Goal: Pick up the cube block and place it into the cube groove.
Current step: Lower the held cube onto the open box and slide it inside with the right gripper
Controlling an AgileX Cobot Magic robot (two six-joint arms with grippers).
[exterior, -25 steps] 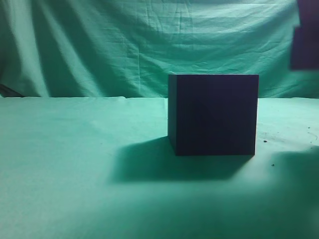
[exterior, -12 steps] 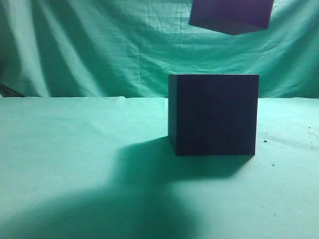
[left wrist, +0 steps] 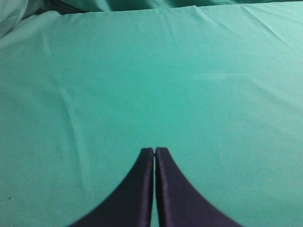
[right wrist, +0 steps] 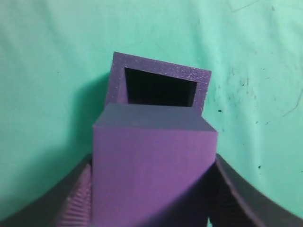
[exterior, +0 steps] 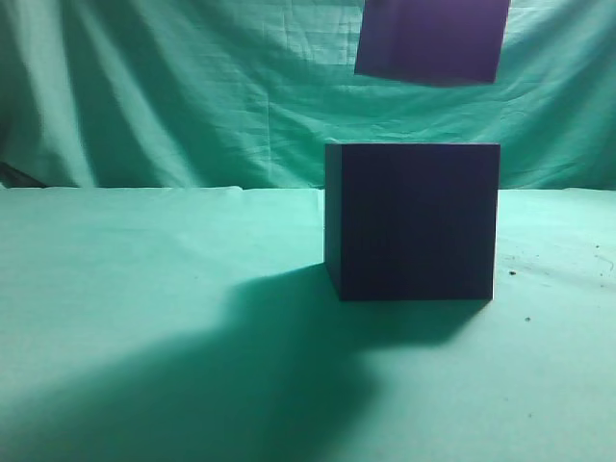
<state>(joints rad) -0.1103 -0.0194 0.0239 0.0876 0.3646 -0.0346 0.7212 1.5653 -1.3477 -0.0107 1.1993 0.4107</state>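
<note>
Foam-like, light and stiff by our guess, the cube block (right wrist: 154, 170) is hanging at top right above the cube groove (right wrist: 160, 89) while we are clamping its side faces with the right gripper (right wrist: 152, 198), the left gripper (left wrist: 155, 153) staying closed on nothing

txt: none readable | labels/brands/nos.: none | all views: plain surfaces only

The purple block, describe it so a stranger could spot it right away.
Find the big dark box on the green cloth. Directly above it, held in the air by the right gripper, hangs the purple block: smaller, lighter purple, and solid rather than hollow.
</note>
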